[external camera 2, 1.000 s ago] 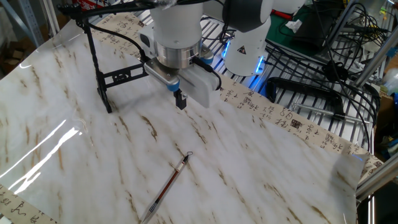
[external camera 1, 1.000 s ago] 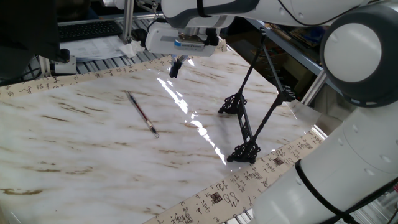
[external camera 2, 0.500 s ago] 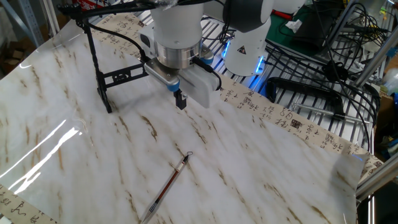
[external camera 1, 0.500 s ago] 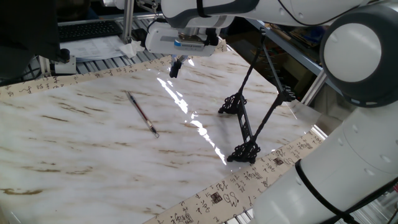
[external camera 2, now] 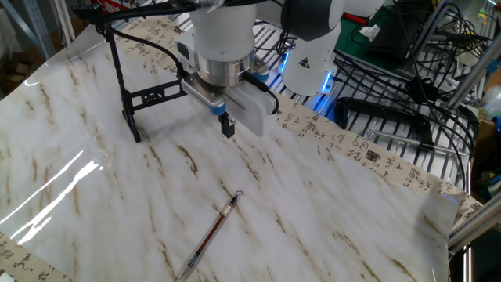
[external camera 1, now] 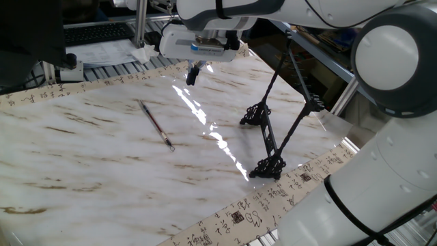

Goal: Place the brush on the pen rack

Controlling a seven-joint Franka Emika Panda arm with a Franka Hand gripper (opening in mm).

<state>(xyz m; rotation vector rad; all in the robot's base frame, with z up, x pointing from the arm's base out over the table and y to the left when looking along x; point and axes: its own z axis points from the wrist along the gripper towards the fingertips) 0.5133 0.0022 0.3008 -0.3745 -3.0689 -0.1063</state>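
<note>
The brush (external camera 1: 156, 126) lies flat on the marble-patterned table, left of centre, its loop end toward the front; in the other fixed view the brush (external camera 2: 211, 230) lies near the front edge. The black pen rack (external camera 1: 268, 139) stands at the right on two scrolled feet; the other fixed view shows the pen rack (external camera 2: 127, 96) at the back left. My gripper (external camera 1: 193, 74) hangs above the far part of the table, well away from the brush and left of the rack. Its dark fingers are together and hold nothing. The other fixed view shows the gripper (external camera 2: 227, 127) between rack and brush.
A strip printed with calligraphy (external camera 1: 246, 212) borders the table (external camera 1: 102, 171). A keyboard (external camera 1: 99, 32) and papers lie behind the far edge. Wire shelving and cables (external camera 2: 407, 102) crowd the right side beyond the robot base (external camera 2: 309, 63).
</note>
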